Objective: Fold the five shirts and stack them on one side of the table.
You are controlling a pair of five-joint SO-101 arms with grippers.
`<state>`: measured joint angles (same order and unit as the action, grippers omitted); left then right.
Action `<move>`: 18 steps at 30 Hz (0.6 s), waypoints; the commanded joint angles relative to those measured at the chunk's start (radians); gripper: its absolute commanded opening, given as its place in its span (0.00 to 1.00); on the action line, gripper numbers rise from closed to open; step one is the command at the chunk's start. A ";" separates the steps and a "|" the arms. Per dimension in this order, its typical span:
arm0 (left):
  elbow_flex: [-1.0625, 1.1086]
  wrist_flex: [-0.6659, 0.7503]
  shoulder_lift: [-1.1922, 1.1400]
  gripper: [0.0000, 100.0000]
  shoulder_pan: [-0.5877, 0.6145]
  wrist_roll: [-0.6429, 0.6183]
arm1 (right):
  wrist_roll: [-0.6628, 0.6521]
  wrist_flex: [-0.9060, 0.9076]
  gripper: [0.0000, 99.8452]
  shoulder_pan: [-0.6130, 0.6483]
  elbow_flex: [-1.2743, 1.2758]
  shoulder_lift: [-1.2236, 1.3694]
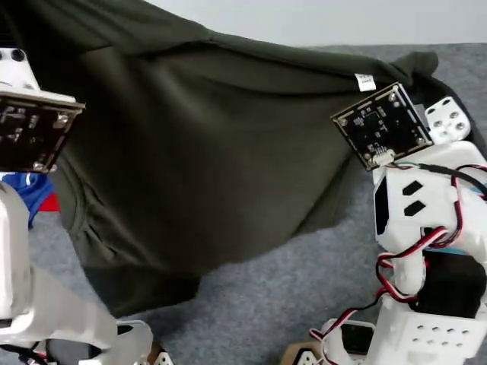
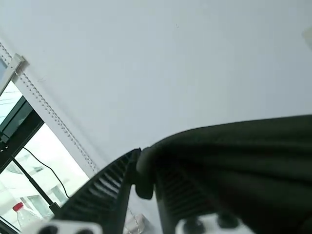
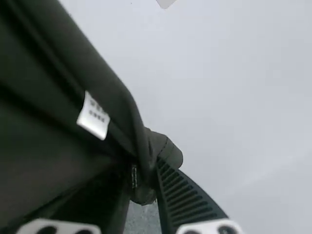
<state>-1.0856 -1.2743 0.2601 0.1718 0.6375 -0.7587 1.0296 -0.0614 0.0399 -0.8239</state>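
Arms (image 1: 415, 220) are crowding the high view, dark green shirt (image 1: 205, 152) hanging stretched between them over the grey desk (image 1: 304, 289). Left wrist: left end effector (image 2: 145, 179) is pinching its edge. Right wrist: right end effector (image 3: 144, 187) is pinching the collar by a tag (image 3: 93, 115).

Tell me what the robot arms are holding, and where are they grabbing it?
Both hold the dark green shirt. The left jaws pinch a bunched fold of its edge; the right jaws pinch the edge seam beside the white label.
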 commanded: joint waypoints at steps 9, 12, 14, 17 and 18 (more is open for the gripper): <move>-0.016 -0.181 0.150 0.00 0.005 0.078 | -0.158 0.217 0.01 -0.044 -0.083 -0.142; -0.015 -0.199 0.203 0.00 0.005 0.100 | -0.190 0.245 0.01 -0.042 -0.083 -0.219; -0.012 -0.195 0.230 0.00 0.005 0.106 | -0.192 0.245 0.01 -0.042 -0.083 -0.255; -0.008 -0.195 0.241 0.00 0.005 0.106 | -0.206 0.246 0.01 -0.042 -0.078 -0.274; 0.001 -0.195 0.236 0.00 0.005 0.106 | -0.222 0.249 0.01 -0.042 -0.077 -0.265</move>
<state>-1.0994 -1.4676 0.4979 0.1718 0.7327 -0.9459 1.2689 -0.0875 -0.0092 -1.0940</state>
